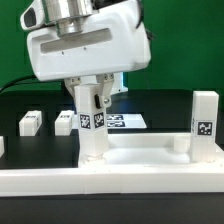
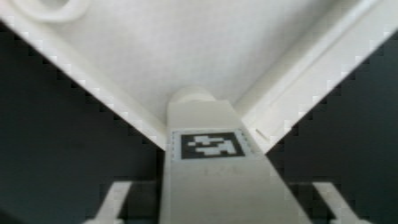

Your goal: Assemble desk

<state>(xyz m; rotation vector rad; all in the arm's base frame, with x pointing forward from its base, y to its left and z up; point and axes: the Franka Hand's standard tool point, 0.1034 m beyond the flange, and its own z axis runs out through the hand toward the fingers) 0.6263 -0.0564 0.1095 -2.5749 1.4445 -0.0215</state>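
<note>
The desk panel (image 1: 150, 165) lies along the front edge of the surface (image 1: 165, 108). At its front corner, toward the exterior view's left, one leg (image 1: 92, 135) stands upright with its foot at the rim; how far it is seated cannot be told. A second leg (image 1: 205, 120) stands upright at the right front corner. To the left of the panel, toward the back, lie two loose legs (image 1: 30, 122) (image 1: 63, 122), near each other but apart. The marker board (image 1: 128, 121) is further right, behind the first leg. The tool (image 1: 92, 100) comes from above, fingers (image 2: 118, 200) closed on that leg's sides.
</note>
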